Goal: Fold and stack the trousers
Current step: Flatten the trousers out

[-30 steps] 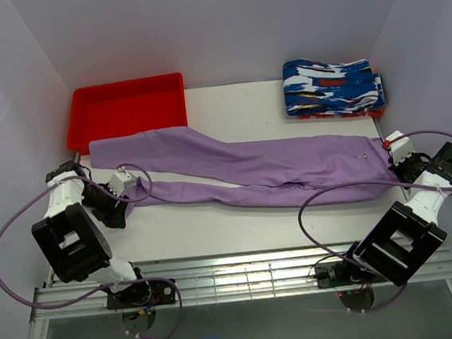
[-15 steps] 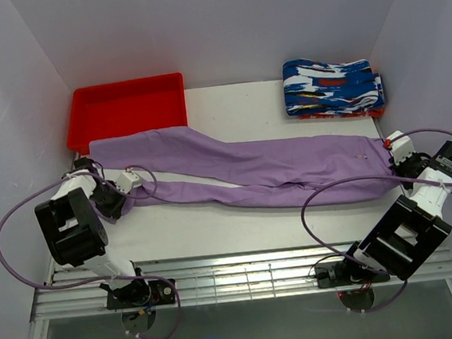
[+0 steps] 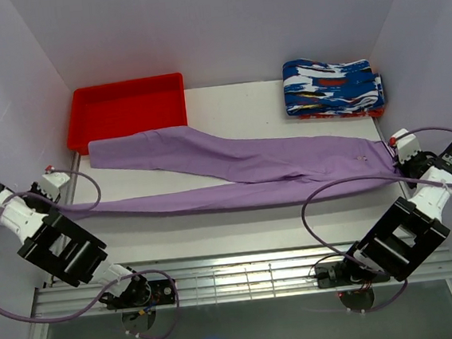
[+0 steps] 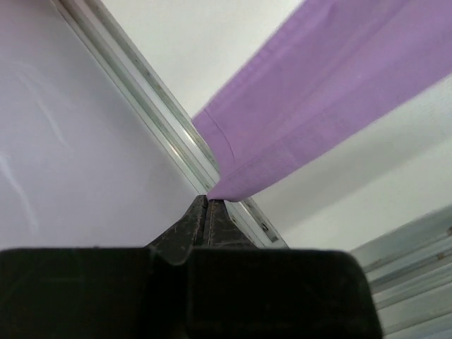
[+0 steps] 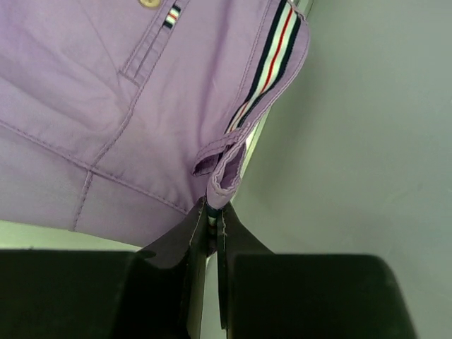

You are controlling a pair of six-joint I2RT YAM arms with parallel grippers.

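– White surface [image 3: 255, 223], pale walls [image 3: 220, 26] on three sides, a red tray [image 3: 128, 111] at the back left. How far along is the folding?
– Barely begun, I'd say. The trousers [image 3: 242, 168] lie full length across the surface, waist at the right and legs running left. I see no fold in them anywhere.
– And the stacking?
– Not done either. The patterned garments [image 3: 332, 87] sit folded in the back right corner, apart from the lilac pair. My guess is that this pile is where the pair belongs once folded.
– What about the left fingers [image 4: 207, 210]?
– Clenched tight on the hem [image 4: 226, 180] of the near leg, right at its corner. That leg runs taut past the left edge of the surface. The far leg lies flat, its end at the tray's front edge.
– The right fingers [image 5: 213, 210]?
– Pinched together too, on the corner of the waistband [image 5: 272, 63], just below a belt loop [image 5: 226, 166]. Lilac cloth sits between the tips.
– So both ends are held.
– Yes, one garment stretched between two grips. Every fold is left to make, then the move to the pile.
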